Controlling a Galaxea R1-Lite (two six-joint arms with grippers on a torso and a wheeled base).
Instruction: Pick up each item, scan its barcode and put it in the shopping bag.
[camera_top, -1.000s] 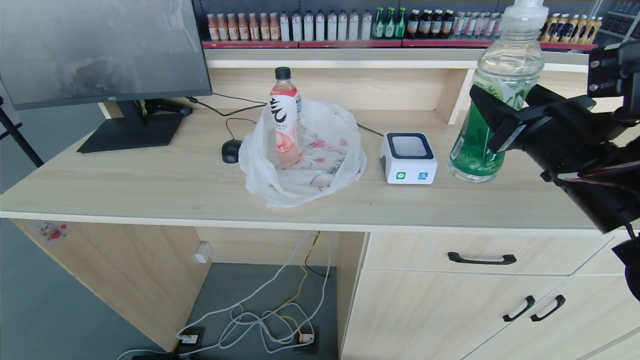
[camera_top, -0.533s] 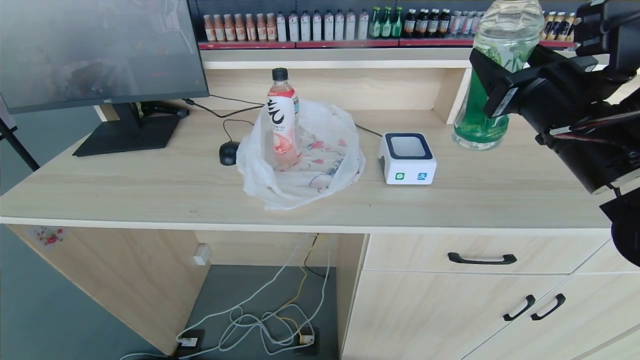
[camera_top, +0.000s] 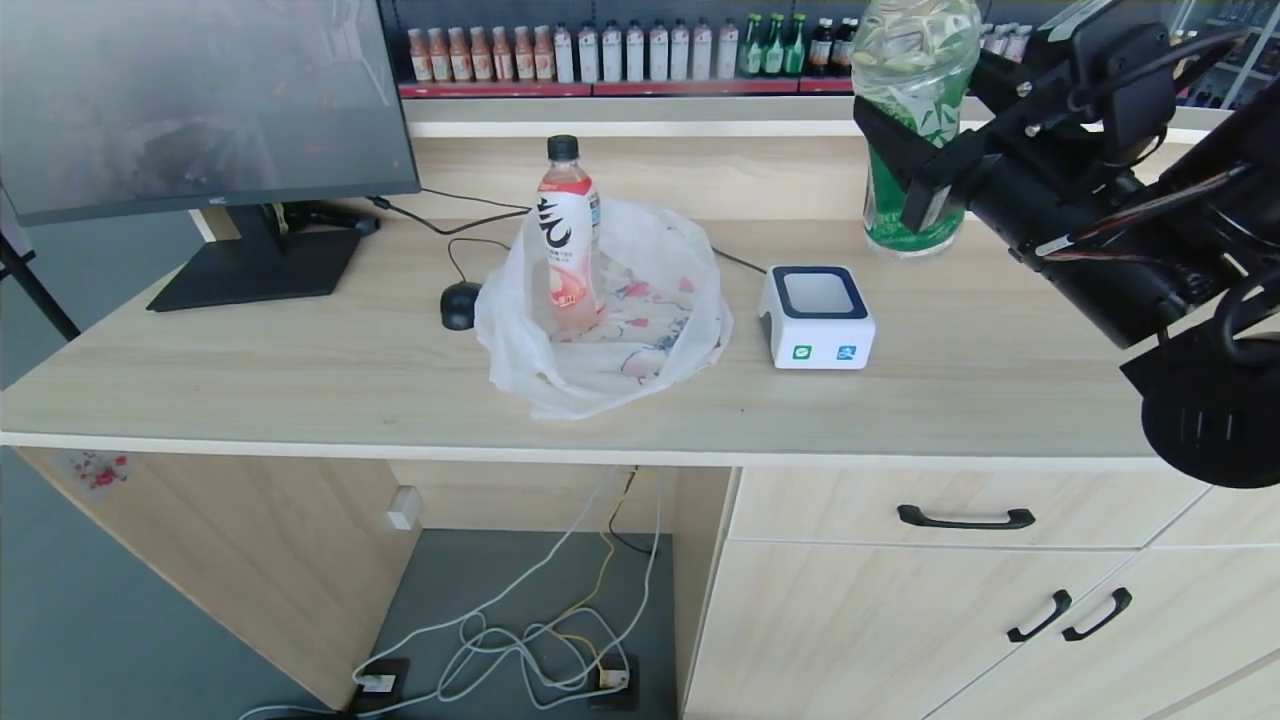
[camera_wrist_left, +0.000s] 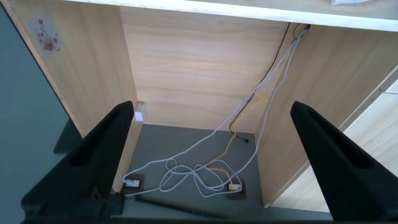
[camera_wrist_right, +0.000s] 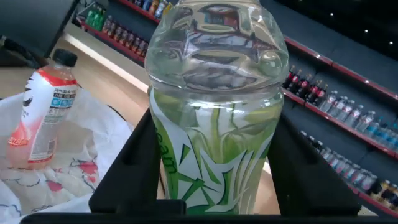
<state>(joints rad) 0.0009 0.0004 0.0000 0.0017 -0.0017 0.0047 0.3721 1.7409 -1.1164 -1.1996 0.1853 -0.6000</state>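
My right gripper (camera_top: 925, 130) is shut on a large green bottle (camera_top: 908, 120), holding it upright in the air above the counter, behind and to the right of the white barcode scanner (camera_top: 815, 316). In the right wrist view the green bottle (camera_wrist_right: 214, 118) sits between the two fingers (camera_wrist_right: 134, 162). A pink drink bottle (camera_top: 566, 235) stands inside the open white shopping bag (camera_top: 600, 315) left of the scanner; the pink drink bottle (camera_wrist_right: 43, 115) and the shopping bag (camera_wrist_right: 56, 180) also appear past the held one. My left gripper (camera_wrist_left: 211, 162) is held open in front of the counter, at about the height of its top, facing floor cables.
A monitor (camera_top: 200, 100) stands at the counter's back left, with a black mouse (camera_top: 460, 303) and its cable beside the bag. Shelves of bottles (camera_top: 650, 50) line the back wall. Drawers with black handles (camera_top: 965, 518) sit under the counter's right side.
My right gripper has lifted the green bottle off the counter and carried it up and to the left, toward the scanner. The head view shifted slightly.
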